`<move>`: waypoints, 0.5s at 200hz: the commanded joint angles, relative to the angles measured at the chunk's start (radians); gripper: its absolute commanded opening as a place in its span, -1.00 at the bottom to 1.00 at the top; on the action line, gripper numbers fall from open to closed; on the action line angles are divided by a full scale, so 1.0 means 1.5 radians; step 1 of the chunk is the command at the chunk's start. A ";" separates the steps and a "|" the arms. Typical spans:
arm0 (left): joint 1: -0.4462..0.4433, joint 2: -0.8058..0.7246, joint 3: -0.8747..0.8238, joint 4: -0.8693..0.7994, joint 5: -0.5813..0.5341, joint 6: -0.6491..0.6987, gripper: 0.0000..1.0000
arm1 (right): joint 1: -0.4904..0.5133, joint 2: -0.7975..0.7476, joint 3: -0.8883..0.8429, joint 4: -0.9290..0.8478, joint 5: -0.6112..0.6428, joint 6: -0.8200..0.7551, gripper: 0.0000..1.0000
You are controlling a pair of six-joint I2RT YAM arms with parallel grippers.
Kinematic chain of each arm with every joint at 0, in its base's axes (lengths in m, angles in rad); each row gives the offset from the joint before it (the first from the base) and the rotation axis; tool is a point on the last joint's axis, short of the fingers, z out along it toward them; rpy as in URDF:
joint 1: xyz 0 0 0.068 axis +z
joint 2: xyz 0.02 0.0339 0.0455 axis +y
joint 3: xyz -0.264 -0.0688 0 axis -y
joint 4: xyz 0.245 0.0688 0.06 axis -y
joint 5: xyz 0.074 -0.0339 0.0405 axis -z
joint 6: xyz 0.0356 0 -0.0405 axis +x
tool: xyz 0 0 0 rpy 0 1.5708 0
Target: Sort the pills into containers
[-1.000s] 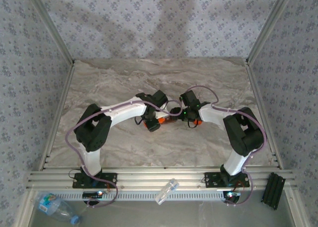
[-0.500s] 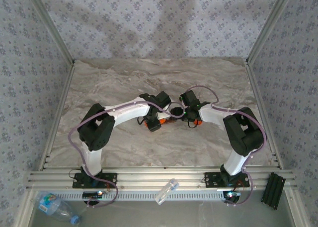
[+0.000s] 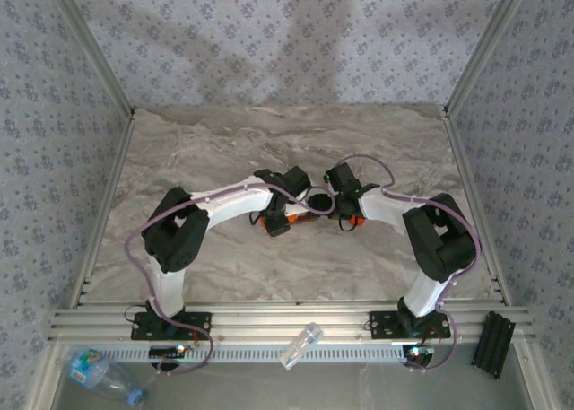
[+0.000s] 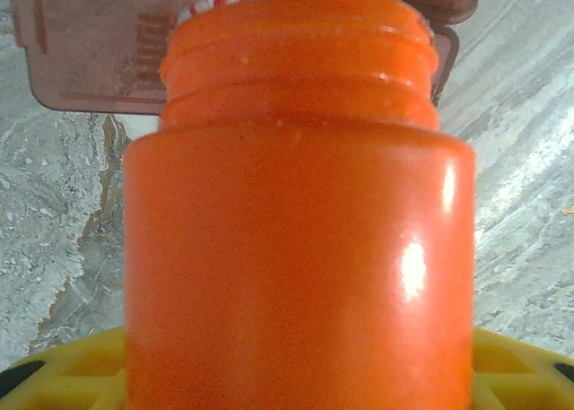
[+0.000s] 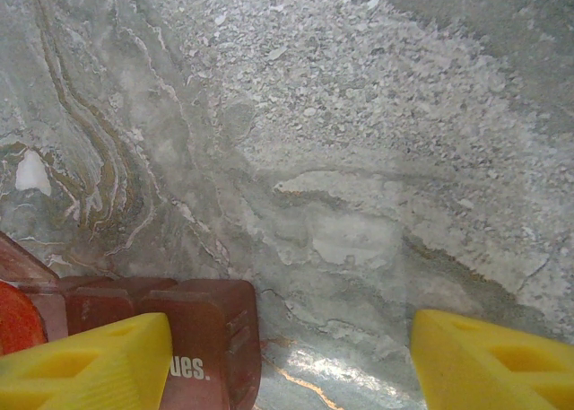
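1. Change over the last second. My left arm (image 3: 224,199) has swung its elbow slightly inward and pushed its wrist a short way right, toward the middle of the desk (image 3: 224,141). Between the half-second-old frame and this one it hardly moves, so I read the reach as finished. My right arm (image 3: 395,208) keeps its earlier pose.

2. Left claw (image 3: 276,220). It is clenched on the orange pill bottle (image 4: 296,248). In the left wrist view the bottle sits between the yellow fingers (image 4: 63,374), with its threaded neck bare and pointing away from the camera.

3. Location of the bottle. It is in that claw at mid-desk. Its mouth is just beside the dark-red pill organiser (image 4: 99,51), whose tinted flap stands behind the neck.

4. Right claw (image 5: 291,325). It is released, with both yellow fingers spread wide and part of the organiser and bare desk between them. Its one finger lies over the edge of the organiser and the other is well apart from it.

5. Meaning for the task. In my judgement the short advance has brought bottle and organiser together for a transfer. I cannot tell whether any pills lie in the compartments.

6. Risk. The neck is close to the flap, so a further push could shove the organiser.
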 commanded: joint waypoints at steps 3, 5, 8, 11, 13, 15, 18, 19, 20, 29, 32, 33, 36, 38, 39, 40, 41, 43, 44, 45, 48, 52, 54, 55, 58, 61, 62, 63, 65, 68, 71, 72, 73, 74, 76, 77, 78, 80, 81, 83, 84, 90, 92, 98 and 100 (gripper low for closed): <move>-0.008 0.003 0.020 -0.022 -0.023 0.016 -1.00 | 0.004 0.030 -0.010 0.010 -0.024 0.010 0.45; -0.008 0.003 0.020 -0.022 -0.024 0.016 -1.00 | 0.004 0.030 -0.010 0.010 -0.024 0.010 0.45; -0.009 0.003 0.020 -0.023 -0.025 0.017 -1.00 | 0.003 0.031 -0.009 0.010 -0.024 0.010 0.45; -0.008 0.003 0.020 -0.023 -0.027 0.017 -1.00 | 0.003 0.030 -0.009 0.010 -0.024 0.010 0.45; -0.008 0.003 0.020 -0.023 -0.028 0.017 -1.00 | 0.004 0.030 -0.009 0.010 -0.024 0.010 0.44; -0.009 0.003 0.020 -0.023 -0.028 0.017 -1.00 | 0.003 0.030 -0.009 0.010 -0.024 0.009 0.45; -0.008 0.002 0.020 -0.024 -0.028 0.018 -1.00 | 0.003 0.030 -0.009 0.010 -0.025 0.010 0.45; -0.009 0.002 0.020 -0.024 -0.028 0.018 -1.00 | 0.003 0.030 -0.009 0.010 -0.025 0.010 0.45; -0.009 0.002 0.020 -0.024 -0.028 0.018 -1.00 | 0.003 0.030 -0.009 0.010 -0.024 0.010 0.45; -0.008 0.001 0.020 -0.024 -0.030 0.020 -1.00 | 0.003 0.030 -0.008 0.009 -0.024 0.010 0.45; -0.008 0.001 0.020 -0.025 -0.031 0.020 -1.00 | 0.003 0.030 -0.008 0.009 -0.025 0.010 0.45; -0.009 0.001 0.020 -0.025 -0.032 0.020 -1.00 | 0.003 0.031 -0.008 0.009 -0.025 0.010 0.45; -0.009 0.001 0.020 -0.026 -0.033 0.020 -1.00 | 0.004 0.031 -0.009 0.009 -0.025 0.010 0.45; -0.009 0.000 0.020 -0.026 -0.034 0.021 -1.00 | 0.004 0.030 -0.009 0.009 -0.025 0.010 0.45; -0.010 0.000 0.020 -0.026 -0.035 0.021 -1.00 | 0.004 0.030 -0.008 0.009 -0.025 0.010 0.45; -0.010 0.000 0.020 -0.026 -0.035 0.021 -1.00 | 0.004 0.031 -0.008 0.009 -0.025 0.010 0.45; -0.009 0.000 0.021 -0.026 -0.036 0.021 -1.00 | 0.004 0.030 -0.008 0.009 -0.025 0.010 0.45; -0.009 0.000 0.021 -0.027 -0.036 0.021 -1.00 | 0.004 0.030 -0.009 0.009 -0.025 0.010 0.45; -0.009 0.000 0.021 -0.027 -0.036 0.022 -1.00 | 0.004 0.030 -0.008 0.009 -0.025 0.010 0.45; -0.010 0.000 0.021 -0.027 -0.037 0.022 -1.00 | 0.004 0.031 -0.008 0.009 -0.025 0.009 0.45; -0.009 -0.001 0.021 -0.027 -0.039 0.022 -1.00 | 0.004 0.030 -0.008 0.008 -0.025 0.010 0.45; -0.009 -0.001 0.022 -0.027 -0.041 0.023 -1.00 | 0.004 0.030 -0.008 0.009 -0.025 0.010 0.45; -0.010 -0.002 0.022 -0.027 -0.042 0.024 -1.00 | 0.004 0.030 -0.008 0.008 -0.025 0.010 0.45; -0.009 -0.002 0.021 -0.027 -0.043 0.024 -1.00 | 0.004 0.030 -0.008 0.008 -0.025 0.010 0.45; -0.009 -0.003 0.022 -0.028 -0.044 0.024 -1.00 | 0.004 0.030 -0.008 0.008 -0.025 0.010 0.45; -0.009 -0.004 0.022 -0.028 -0.044 0.024 -1.00 | 0.004 0.030 -0.008 0.008 -0.025 0.010 0.45; -0.009 -0.004 0.022 -0.029 -0.045 0.024 -1.00 | 0.004 0.030 -0.008 0.009 -0.025 0.010 0.45; -0.010 -0.004 0.023 -0.029 -0.046 0.024 -1.00 | 0.004 0.031 -0.008 0.009 -0.025 0.010 0.45; -0.010 -0.004 0.023 -0.030 -0.046 0.025 -1.00 | 0.003 0.030 -0.008 0.008 -0.025 0.009 0.45; -0.010 -0.005 0.024 -0.030 -0.047 0.026 -1.00 | 0.004 0.031 -0.009 0.008 -0.025 0.010 0.45; -0.010 -0.006 0.024 -0.031 -0.048 0.026 -1.00 | 0.004 0.032 -0.009 0.009 -0.025 0.009 0.45; -0.010 -0.006 0.024 -0.032 -0.048 0.027 -1.00 | 0.004 0.032 -0.009 0.008 -0.025 0.010 0.45; -0.010 -0.006 0.024 -0.032 -0.048 0.027 -1.00 | 0.004 0.031 -0.009 0.009 -0.025 0.010 0.45; -0.010 -0.006 0.025 -0.033 -0.048 0.027 -1.00 | 0.004 0.031 -0.008 0.009 -0.025 0.009 0.45; -0.010 -0.006 0.025 -0.033 -0.049 0.028 -1.00 | 0.003 0.031 -0.009 0.008 -0.025 0.009 0.45; -0.010 -0.006 0.025 -0.034 -0.049 0.028 -1.00 | 0.003 0.031 -0.009 0.008 -0.025 0.009 0.45; -0.010 -0.006 0.026 -0.034 -0.049 0.028 -1.00 | 0.003 0.031 -0.009 0.009 -0.025 0.010 0.45; -0.010 -0.007 0.026 -0.035 -0.048 0.029 -1.00 | 0.003 0.031 -0.008 0.009 -0.025 0.010 0.45; -0.010 -0.007 0.026 -0.035 -0.049 0.029 -1.00 | 0.003 0.032 -0.009 0.009 -0.025 0.010 0.45; -0.010 -0.007 0.027 -0.036 -0.049 0.030 -1.00 | 0.003 0.032 -0.009 0.008 -0.025 0.010 0.45; -0.011 -0.007 0.027 -0.038 -0.048 0.031 -1.00 | 0.003 0.032 -0.009 0.009 -0.025 0.010 0.45; -0.011 -0.007 0.029 -0.040 -0.049 0.033 -1.00 | 0.004 0.032 -0.009 0.008 -0.025 0.010 0.45; -0.011 -0.007 0.029 -0.041 -0.050 0.034 -1.00 | 0.004 0.033 -0.009 0.008 -0.025 0.009 0.45; -0.011 -0.007 0.031 -0.045 -0.051 0.035 -1.00 | 0.004 0.032 -0.009 0.009 -0.025 0.010 0.45; -0.011 -0.007 0.032 -0.046 -0.052 0.035 -1.00 | 0.004 0.032 -0.008 0.009 -0.025 0.010 0.45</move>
